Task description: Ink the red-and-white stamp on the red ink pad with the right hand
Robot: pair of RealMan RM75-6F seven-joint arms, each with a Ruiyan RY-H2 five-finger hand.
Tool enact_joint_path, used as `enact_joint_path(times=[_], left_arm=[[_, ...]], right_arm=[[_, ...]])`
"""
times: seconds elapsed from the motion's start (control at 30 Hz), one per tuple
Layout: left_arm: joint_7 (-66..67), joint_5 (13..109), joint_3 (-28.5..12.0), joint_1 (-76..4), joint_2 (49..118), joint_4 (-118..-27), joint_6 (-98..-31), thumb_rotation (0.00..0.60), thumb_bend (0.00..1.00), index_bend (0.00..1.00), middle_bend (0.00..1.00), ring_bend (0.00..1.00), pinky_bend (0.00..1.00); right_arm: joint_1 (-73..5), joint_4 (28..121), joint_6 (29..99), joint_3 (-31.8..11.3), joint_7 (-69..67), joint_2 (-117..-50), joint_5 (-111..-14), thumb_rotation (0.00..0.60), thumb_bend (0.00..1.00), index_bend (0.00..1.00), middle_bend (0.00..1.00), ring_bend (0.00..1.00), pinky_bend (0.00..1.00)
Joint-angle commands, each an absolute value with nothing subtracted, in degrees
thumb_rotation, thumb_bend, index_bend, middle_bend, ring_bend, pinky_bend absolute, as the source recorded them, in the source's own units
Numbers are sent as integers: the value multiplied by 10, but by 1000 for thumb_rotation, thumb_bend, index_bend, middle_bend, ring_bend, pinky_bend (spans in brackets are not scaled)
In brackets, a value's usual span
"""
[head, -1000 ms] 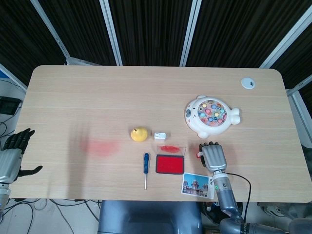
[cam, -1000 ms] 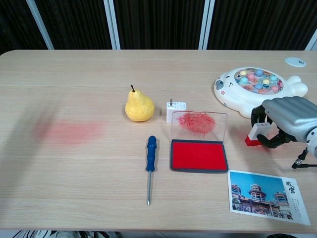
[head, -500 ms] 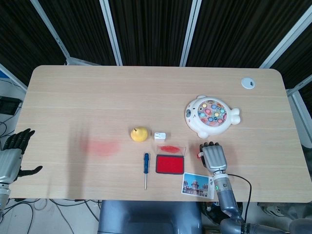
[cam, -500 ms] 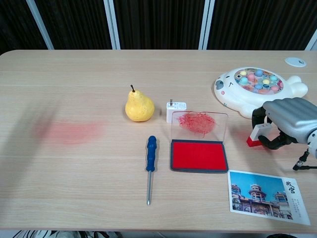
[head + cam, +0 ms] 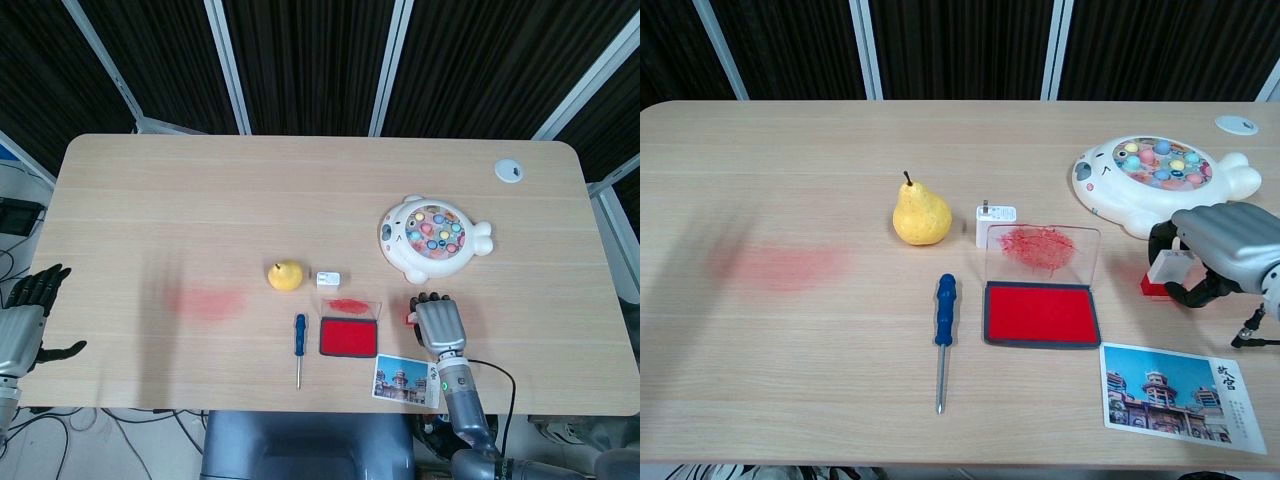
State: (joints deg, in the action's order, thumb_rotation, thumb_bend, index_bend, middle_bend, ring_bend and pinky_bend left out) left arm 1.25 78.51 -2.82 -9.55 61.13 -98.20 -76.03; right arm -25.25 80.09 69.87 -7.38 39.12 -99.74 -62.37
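The red-and-white stamp stands on the table just right of the red ink pad, whose clear lid is propped upright and smeared red. My right hand curls its fingers around the stamp and grips it. From above, the right hand covers most of the stamp, a short gap right of the ink pad. My left hand hangs open off the table's left edge.
A yellow pear, a white charger and a blue screwdriver lie left of the pad. The fishing toy sits behind the right hand, a postcard in front. A red stain marks the left table.
The right hand has drawn slightly right and toward the near edge, and the stamp in it has moved along and stands more upright. The left hand has not moved.
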Motion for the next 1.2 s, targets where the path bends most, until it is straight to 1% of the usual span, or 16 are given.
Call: enact_joint_path(times=[0.03,0.3,0.4,0.47,0.57,0.7,0.83,0.9,1.03,1.2], left_arm=[[12,785,-28,-95,611,-982,-761,600,0,0,0,0,0],[12,785,-28,-95,612,-982,-761,600,0,0,0,0,0],[13,785,-28,-95,612,-982,-761,600,0,0,0,0,0],[13,785,-29,-95,612,-982,-761,600,0,0,0,0,0],[13,785,-29,-95,612,-981,-761,600,0,0,0,0,0],[12,785,-29,-95,611,-982,-762,600,0,0,0,0,0],[10,784,-30,-94,610,-981,-764,600,0,0,0,0,0],[10,784,-30,-94,610,-981,-765,600,0,0,0,0,0],[12,790,-28,-93,611,-980,-766,600,0,0,0,0,0],[18,793,-27,-90,612,-977,-774,600,0,0,0,0,0]], right_arm=[[-252,803,699,-74,393,-997,-623,600,410,399,334,309,394],[-253,808,699,-76,398,-994,-618,600,372,339,298,293,387],[-252,812,700,-76,400,-993,-616,600,329,288,251,258,357],[-252,818,702,-75,403,-990,-616,600,287,237,194,209,328],[-251,828,707,-74,408,-983,-618,600,256,181,131,154,305],[-248,845,717,-72,414,-970,-624,600,245,162,111,139,299],[-234,878,741,-63,410,-930,-646,600,229,134,88,109,283],[-226,893,755,-58,406,-909,-659,600,202,120,79,94,275],[-200,946,793,-43,378,-835,-700,600,118,93,65,76,269],[-162,979,834,-14,328,-755,-754,600,81,33,10,21,250]])
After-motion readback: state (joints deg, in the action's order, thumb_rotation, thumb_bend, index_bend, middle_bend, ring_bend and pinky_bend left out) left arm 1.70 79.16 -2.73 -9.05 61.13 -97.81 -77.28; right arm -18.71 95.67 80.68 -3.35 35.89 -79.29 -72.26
